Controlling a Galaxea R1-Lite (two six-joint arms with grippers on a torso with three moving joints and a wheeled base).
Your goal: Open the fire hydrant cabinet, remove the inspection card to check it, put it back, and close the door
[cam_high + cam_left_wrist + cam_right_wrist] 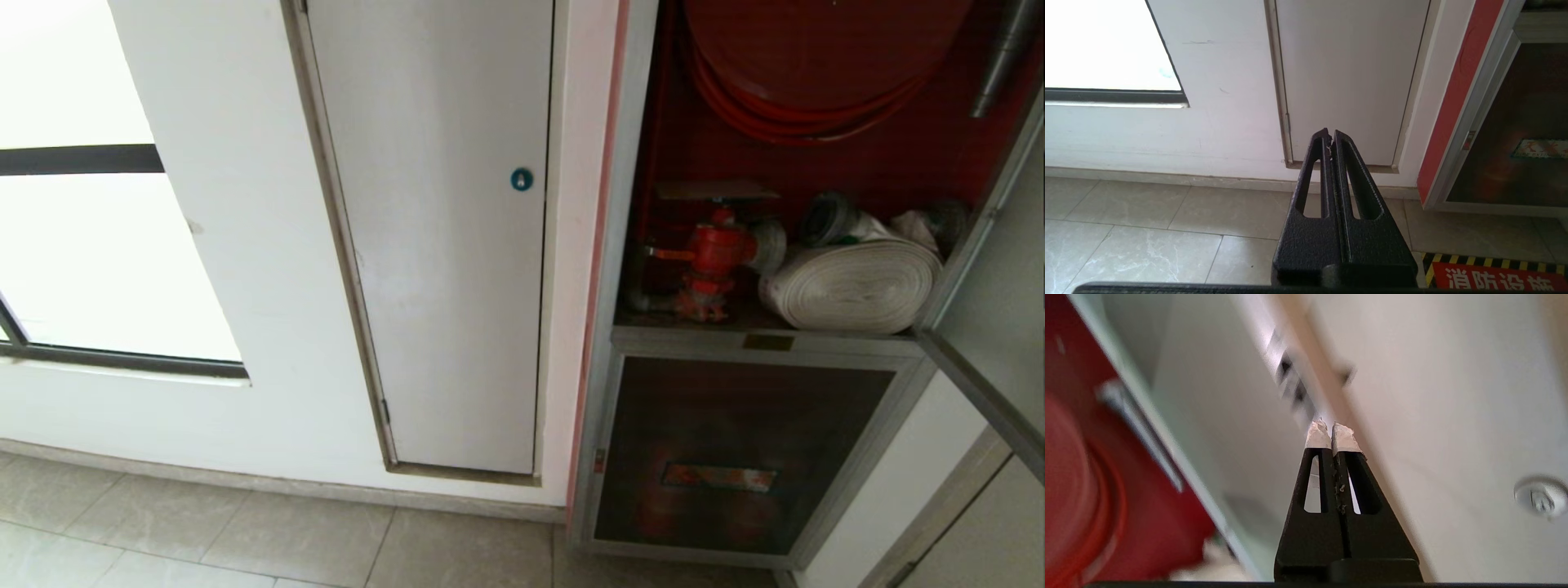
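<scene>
The fire hydrant cabinet [767,343] stands open at the right of the head view, a brushed metal frame around a red interior. Inside, a thin flat pale sheet, likely the inspection card [714,191], lies on top of the red valve [710,261], wider than the valve, with no yellow patch to be made out. A white rolled hose [853,286] sits just beside the valve, and the red hose reel [816,65] hangs above. The door [992,286] is swung out at the far right. Neither arm shows in the head view. The right tool [1331,435], tips wrapped in pale tape, is pressed together on nothing and points at a metal edge, probably the door frame, with the red interior off to one side. The left tool [1330,139] is also pressed together, parked low over the tiled floor [1147,228] and facing a white panel door [1351,73]. Likely risks: the card is thin and only resting, so a nudge could slide it behind the valve. A shut tool must spread before reaching, or it will push the card away, and it could catch on the frame.
</scene>
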